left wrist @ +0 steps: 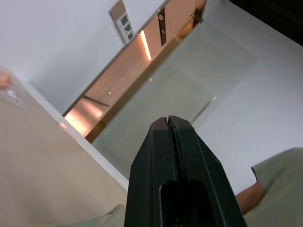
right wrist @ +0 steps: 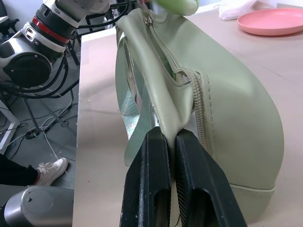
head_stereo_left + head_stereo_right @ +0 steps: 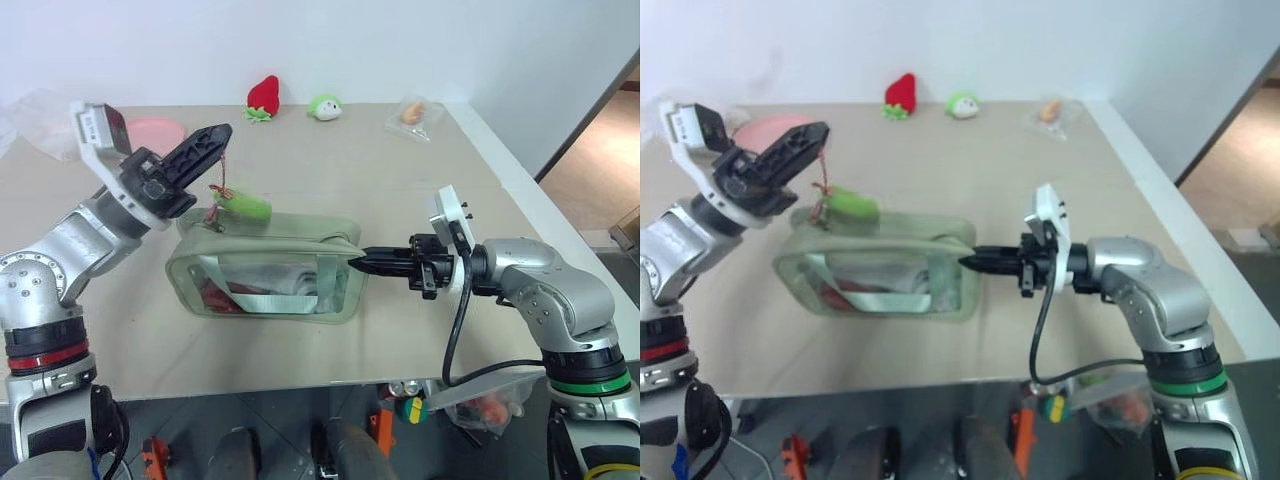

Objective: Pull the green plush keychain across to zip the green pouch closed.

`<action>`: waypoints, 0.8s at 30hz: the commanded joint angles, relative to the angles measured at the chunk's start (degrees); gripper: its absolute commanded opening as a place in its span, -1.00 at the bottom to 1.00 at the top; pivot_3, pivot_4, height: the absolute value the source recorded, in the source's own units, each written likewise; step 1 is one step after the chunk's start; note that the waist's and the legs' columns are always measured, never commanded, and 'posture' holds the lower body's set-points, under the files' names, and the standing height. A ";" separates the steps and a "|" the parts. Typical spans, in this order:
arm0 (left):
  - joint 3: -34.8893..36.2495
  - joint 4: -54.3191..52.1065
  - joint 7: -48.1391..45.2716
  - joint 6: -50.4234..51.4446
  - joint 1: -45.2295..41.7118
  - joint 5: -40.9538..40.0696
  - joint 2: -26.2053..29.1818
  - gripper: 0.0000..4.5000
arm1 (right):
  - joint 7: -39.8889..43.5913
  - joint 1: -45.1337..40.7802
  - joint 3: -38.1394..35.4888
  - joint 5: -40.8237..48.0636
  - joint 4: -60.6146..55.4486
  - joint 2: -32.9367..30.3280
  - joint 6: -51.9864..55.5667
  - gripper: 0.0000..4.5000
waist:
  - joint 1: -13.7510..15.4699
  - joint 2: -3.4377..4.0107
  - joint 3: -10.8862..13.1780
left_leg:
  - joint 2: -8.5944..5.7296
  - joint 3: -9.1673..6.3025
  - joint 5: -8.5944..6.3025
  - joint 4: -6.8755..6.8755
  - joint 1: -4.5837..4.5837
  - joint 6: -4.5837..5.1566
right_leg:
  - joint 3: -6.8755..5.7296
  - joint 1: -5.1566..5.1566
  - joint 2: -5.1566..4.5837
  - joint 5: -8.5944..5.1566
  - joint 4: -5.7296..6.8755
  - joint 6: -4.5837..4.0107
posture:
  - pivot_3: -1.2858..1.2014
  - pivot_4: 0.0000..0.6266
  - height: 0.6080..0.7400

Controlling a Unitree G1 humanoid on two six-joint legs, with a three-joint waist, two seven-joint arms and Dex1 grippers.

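Right end effector clamped on green pouch end; green plush keychain under closed left end effector.

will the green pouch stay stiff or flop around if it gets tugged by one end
Probably floppy: the green pouch has soft fabric that bunches where the right pincer pinches its end. Its top sags along the zipper, so it would likely deform under a pull. It looks light and might slide on the table.
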 commanded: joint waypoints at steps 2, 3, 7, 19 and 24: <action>-0.49 -2.68 -2.35 1.86 0.62 0.59 1.85 -0.98 | -0.91 0.98 -1.71 1.55 -3.28 -0.68 0.47 -1.00 | 0.00 0.00 0.00 | 0.00 0.00 0.01 0.00 0.00 -0.01 | 0.00 0.00 0.00 0.00 0.00 0.00 | 0.03 -0.52 1.00; -0.59 -3.03 -2.93 2.22 1.16 1.31 2.36 -0.98 | -1.07 1.14 -1.83 1.73 -3.49 -0.67 0.57 -1.00 | -0.05 0.00 0.00 | 0.00 0.00 0.01 0.01 0.00 -0.01 | 0.00 0.00 0.00 0.01 0.00 0.00 | 0.03 -0.52 1.00; -1.18 -3.77 -5.17 2.80 3.61 5.39 4.42 -0.98 | -1.28 1.11 -1.63 1.79 -3.47 -0.69 0.58 -1.00 | 0.00 0.00 0.00 | 0.01 -0.01 0.01 0.00 0.02 -0.01 | 0.00 0.00 0.02 0.00 0.00 0.00 | 0.03 -0.52 1.00; 6.48 -2.75 -9.06 2.17 7.99 8.04 10.40 0.11 | -0.56 0.29 -1.13 1.63 -2.71 -0.74 0.41 -1.00 | -0.08 0.00 0.01 | 0.05 0.00 0.01 -0.03 0.00 -0.02 | 0.01 -0.05 0.07 0.00 0.00 -0.02 | 0.03 -0.52 1.00; 15.49 0.44 -12.65 4.52 12.10 6.27 17.47 0.11 | -0.22 -0.11 -0.91 1.25 -2.14 -0.88 0.13 -1.00 | -0.17 0.00 0.02 | 0.05 0.04 0.01 -0.05 -0.02 -0.02 | 0.02 -0.08 0.04 -0.02 -0.01 -0.06 | 0.03 -0.52 1.00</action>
